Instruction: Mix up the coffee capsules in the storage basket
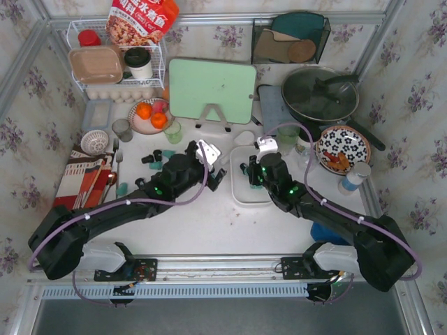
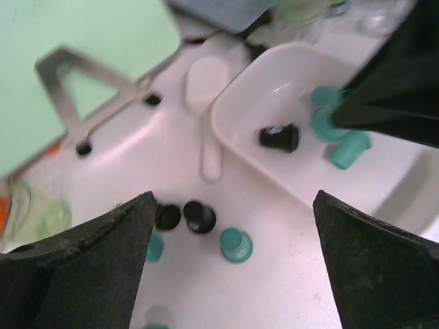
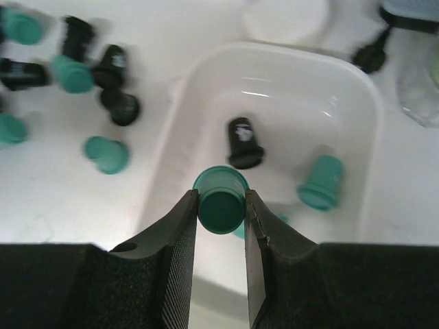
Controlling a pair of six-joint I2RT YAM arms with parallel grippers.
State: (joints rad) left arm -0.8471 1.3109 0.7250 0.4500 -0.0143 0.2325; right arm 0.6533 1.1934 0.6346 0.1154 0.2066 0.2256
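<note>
The white storage basket (image 1: 244, 196) sits on the table between my two arms. In the right wrist view it (image 3: 274, 49) holds a black capsule (image 3: 243, 142) and two teal capsules (image 3: 320, 181). My right gripper (image 3: 221, 205) hangs over the basket's middle, shut on a teal capsule (image 3: 220, 201). My left gripper (image 2: 233, 264) is wide open with nothing in it, above loose capsules on the table: black ones (image 2: 199, 216) and teal ones (image 2: 236, 245). Several more teal and black capsules (image 3: 110, 82) lie on the table left of the basket. From above, the left gripper (image 1: 209, 166) is just left of the basket and the right gripper (image 1: 248, 172) is over it.
A pale green cutting board (image 1: 211, 91) on a stand is behind the basket, with a small white dish (image 1: 243, 137) beside it. A lidded pan (image 1: 320, 94) and a flowered plate (image 1: 342, 148) are at the back right. A plate of oranges (image 1: 150, 115) and a wire rack (image 1: 115, 63) are at the back left.
</note>
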